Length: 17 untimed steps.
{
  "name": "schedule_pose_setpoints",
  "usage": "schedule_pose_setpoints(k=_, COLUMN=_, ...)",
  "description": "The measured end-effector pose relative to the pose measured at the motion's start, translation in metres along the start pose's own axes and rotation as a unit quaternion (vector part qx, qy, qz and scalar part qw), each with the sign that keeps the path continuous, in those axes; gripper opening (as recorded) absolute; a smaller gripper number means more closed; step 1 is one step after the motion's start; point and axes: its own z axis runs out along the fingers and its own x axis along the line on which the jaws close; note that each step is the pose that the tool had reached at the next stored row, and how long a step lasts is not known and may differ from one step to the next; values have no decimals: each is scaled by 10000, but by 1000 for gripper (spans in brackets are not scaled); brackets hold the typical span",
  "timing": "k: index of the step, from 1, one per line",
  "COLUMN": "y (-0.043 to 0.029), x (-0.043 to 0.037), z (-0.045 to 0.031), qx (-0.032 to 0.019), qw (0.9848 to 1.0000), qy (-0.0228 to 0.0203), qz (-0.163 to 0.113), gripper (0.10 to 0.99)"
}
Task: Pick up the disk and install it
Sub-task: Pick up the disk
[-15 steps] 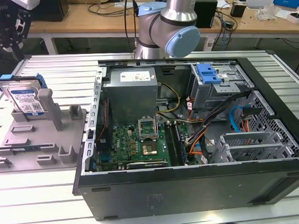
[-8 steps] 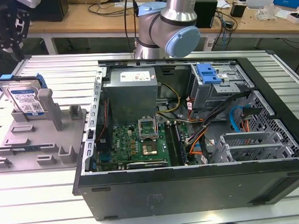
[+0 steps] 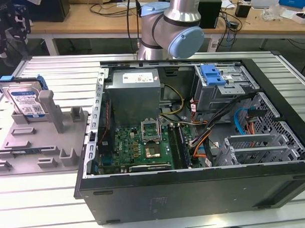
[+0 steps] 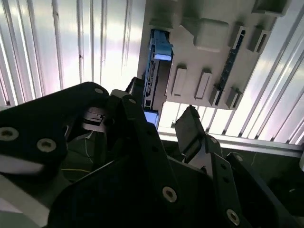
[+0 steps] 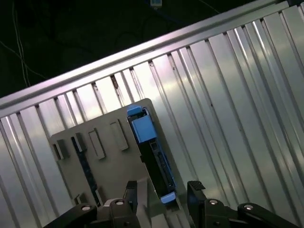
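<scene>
The disk [image 3: 26, 98] is a silver drive with a white-and-blue label in a blue bracket. It stands on edge in the grey holder [image 3: 43, 143] at the exterior view's left. In both wrist views I look down on the disk's thin top edge [image 5: 153, 156] [image 4: 154, 71]. My gripper [image 5: 162, 192] [image 4: 161, 111] hangs well above the disk, open, with nothing between its dark fingers [image 5: 194, 190]. In the first wrist view the disk's nearer blue end lines up with the gap between them.
An open computer case [image 3: 195, 187] lies on the ribbed metal table [image 3: 51, 72], right of the holder. Inside it are the motherboard [image 3: 143, 144], loose cables and a grey drive cage with a blue latch [image 3: 214, 74]. The arm's base [image 3: 174, 23] rises behind the case.
</scene>
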Motion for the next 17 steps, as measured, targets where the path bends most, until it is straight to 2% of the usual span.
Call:
schedule_pose_setpoints(k=5, y=0, x=-1, z=2, qx=19, qw=9996, qy=12, qz=-270, gripper=541)
schedule_pose_setpoints(k=9, y=1, x=-6, z=7, qx=66, qw=9987, qy=2, qz=-502, gripper=541)
schedule_pose_setpoints(k=11, y=1, x=-6, z=9, qx=68, qw=9977, qy=6, qz=-678, gripper=541)
schedule_pose_setpoints(k=12, y=1, x=-6, z=13, qx=71, qw=9965, qy=12, qz=-835, gripper=541)
schedule_pose_setpoints(k=15, y=2, x=-6, z=20, qx=75, qw=9949, qy=23, qz=-1007, gripper=541)
schedule_pose_setpoints(k=17, y=2, x=-6, z=25, qx=84, qw=9933, qy=54, qz=-1147, gripper=541)
